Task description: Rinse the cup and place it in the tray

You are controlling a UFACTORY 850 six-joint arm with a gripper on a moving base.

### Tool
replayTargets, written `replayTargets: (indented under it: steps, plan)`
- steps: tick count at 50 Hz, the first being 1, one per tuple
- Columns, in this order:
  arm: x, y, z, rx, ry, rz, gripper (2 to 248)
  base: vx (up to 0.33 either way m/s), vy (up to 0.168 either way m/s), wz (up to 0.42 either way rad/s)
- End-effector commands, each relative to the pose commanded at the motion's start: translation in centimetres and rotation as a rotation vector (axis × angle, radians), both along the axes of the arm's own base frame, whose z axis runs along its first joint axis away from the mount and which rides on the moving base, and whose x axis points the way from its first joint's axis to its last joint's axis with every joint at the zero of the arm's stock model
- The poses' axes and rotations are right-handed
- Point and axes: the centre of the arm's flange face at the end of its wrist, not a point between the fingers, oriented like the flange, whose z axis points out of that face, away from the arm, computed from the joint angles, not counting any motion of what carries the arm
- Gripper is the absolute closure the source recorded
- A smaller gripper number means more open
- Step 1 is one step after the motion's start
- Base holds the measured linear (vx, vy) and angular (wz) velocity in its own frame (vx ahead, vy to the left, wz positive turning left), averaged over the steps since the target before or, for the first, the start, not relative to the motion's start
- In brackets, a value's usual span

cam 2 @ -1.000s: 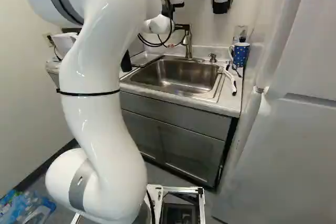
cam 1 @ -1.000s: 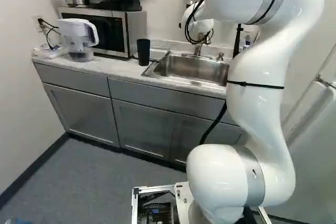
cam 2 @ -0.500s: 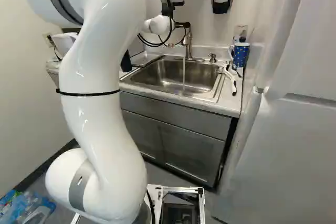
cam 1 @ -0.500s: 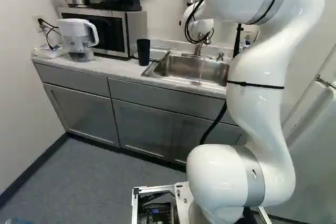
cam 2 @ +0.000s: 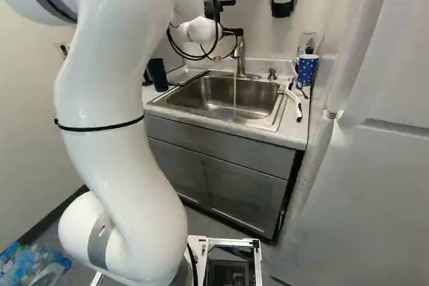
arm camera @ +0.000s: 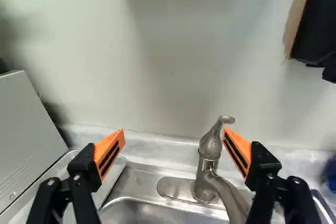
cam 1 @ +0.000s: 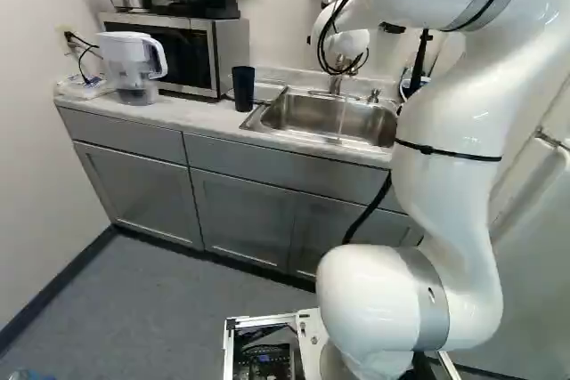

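At faucet, my fingers stand wide apart, empty, one near handle, presumably for water control. Stream falls into sink, ready for rinsing. Dark cup, likely rinse item, stands upright on counter beside sink.

The sink lies between the tumbler and the mug.

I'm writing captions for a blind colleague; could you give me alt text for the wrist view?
Open black gripper, holding nothing, with a metal faucet on a steel sink ahead; the faucet's handle shows close beside one orange-padded finger. Pale wall behind.
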Motion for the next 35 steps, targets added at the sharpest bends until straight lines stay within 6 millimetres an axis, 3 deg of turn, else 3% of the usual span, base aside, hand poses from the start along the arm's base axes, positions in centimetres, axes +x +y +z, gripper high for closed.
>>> replayTargets:
  steps: [35]
  plan:
    - [-6.5,-2.6,0.1,0.010,0.050,-0.060,3,0.000,0.000,0.000]
